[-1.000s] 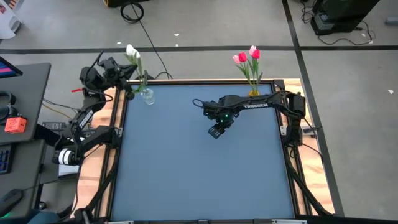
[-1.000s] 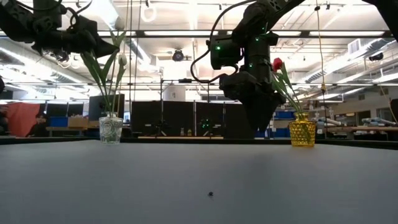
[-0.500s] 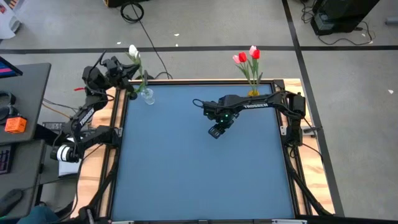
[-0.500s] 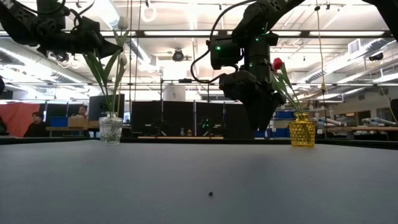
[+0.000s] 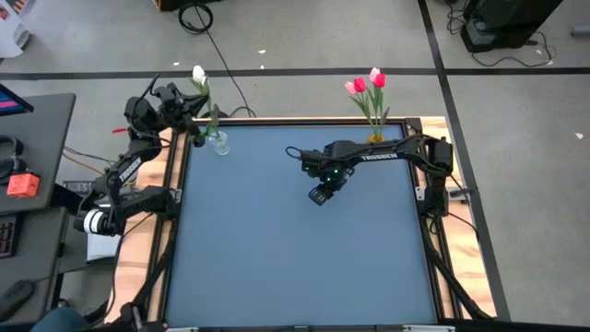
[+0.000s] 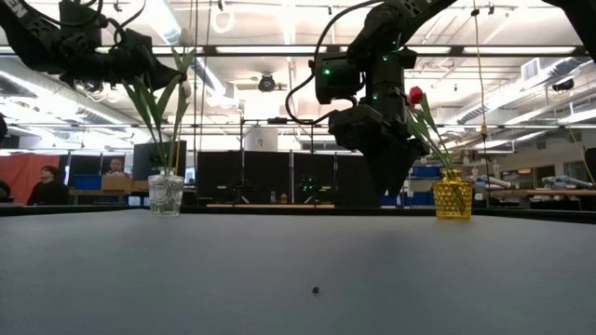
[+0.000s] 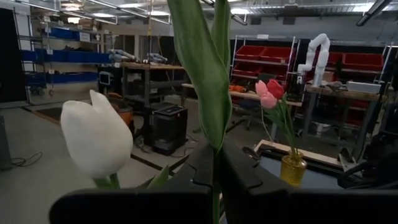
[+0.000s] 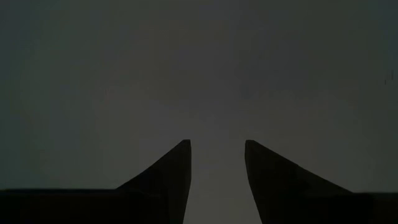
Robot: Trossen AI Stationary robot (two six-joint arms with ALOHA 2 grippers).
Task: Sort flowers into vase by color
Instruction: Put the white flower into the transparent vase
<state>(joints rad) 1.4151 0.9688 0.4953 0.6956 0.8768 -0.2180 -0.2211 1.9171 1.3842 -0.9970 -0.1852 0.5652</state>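
Observation:
A clear glass vase stands at the table's far left corner with white tulips in it; one white head shows beside my left gripper, which is shut on a green stem above the vase. A yellow vase at the far right holds red and pink tulips. My right gripper hangs open over the middle of the blue table, pointing down, with nothing between its fingers. My left gripper pinches a thin green stem between its two fingers, just below a broad leaf. The fingers come about level from the table's left side and lie across the stem. The stem stands nearly upright, its lower end down in the clear vase.
The table's wooden frame runs along the left side, next to a desk with gear. People sit in the room beyond the table. A small dark speck lies on the near table top.

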